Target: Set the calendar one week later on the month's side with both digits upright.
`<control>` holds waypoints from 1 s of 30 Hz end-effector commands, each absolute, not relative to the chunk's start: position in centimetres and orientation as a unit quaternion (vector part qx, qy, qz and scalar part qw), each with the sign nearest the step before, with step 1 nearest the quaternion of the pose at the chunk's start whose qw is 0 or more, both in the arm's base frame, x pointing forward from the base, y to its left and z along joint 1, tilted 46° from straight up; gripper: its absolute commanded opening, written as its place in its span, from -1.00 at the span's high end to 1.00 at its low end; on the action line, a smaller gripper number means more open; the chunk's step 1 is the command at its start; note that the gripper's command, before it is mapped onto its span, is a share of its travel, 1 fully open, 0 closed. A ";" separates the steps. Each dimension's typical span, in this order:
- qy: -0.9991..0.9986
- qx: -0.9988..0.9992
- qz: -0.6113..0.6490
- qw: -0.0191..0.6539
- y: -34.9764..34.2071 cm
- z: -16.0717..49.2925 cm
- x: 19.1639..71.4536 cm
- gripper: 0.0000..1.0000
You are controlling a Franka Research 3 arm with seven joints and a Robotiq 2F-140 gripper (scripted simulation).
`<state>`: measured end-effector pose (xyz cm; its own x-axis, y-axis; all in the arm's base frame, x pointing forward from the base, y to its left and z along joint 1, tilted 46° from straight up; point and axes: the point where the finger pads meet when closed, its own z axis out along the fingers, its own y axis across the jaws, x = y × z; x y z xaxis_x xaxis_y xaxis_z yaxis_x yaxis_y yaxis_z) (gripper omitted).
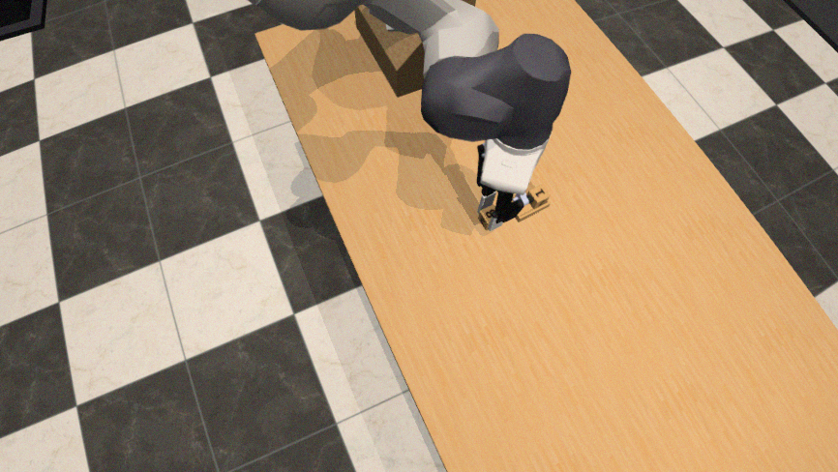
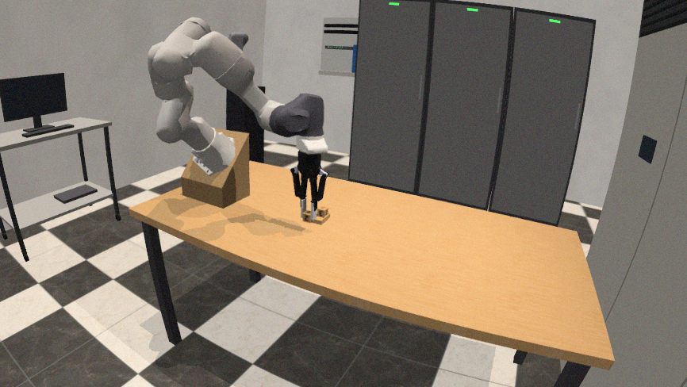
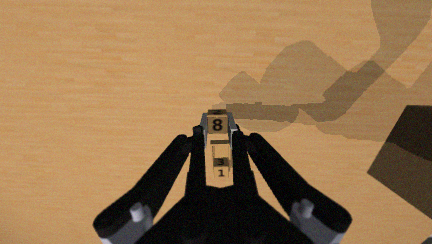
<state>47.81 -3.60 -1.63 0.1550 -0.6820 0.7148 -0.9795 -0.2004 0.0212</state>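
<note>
My gripper is shut on a small wooden cube. The cube has an 8 on top and is held a little above the table, beside the tray. Its side facing the exterior camera bears a dark mark like a 2. The small wooden tray stands on the table, partly hidden by the gripper. The other cube is at the tray's far end from the held one, with a 1 on top and a 3 on one side. The month's name cannot be read.
The arm stands on a wooden wedge block at one end of the table. A long table edge runs on the held cube's side of the tray. The arm's shadow falls across the table near the cube.
</note>
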 end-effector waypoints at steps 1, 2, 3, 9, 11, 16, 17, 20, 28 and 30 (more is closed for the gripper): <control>-0.574 0.718 0.293 0.263 -2.0 0.4 47.2 0.66; -0.574 0.718 0.293 0.263 -1.5 0.9 47.1 0.66; -0.574 0.718 0.293 0.263 -1.0 1.3 47.0 0.66; -0.574 0.718 0.293 0.263 0.2 2.5 46.8 0.66; -0.574 0.718 0.293 0.263 0.2 2.5 46.8 0.66; -0.574 0.718 0.293 0.263 0.2 2.5 46.8 0.66; -0.574 0.718 0.293 0.263 0.2 2.5 46.8 0.66; -0.574 0.718 0.293 0.263 0.8 2.1 46.8 0.66; -0.573 0.719 0.293 0.263 6.7 -3.0 45.3 0.66; -0.573 0.719 0.292 0.263 7.2 -3.5 45.1 0.66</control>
<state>45.36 6.49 -2.81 0.2170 -0.6617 0.7177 -0.9678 -0.2419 0.0696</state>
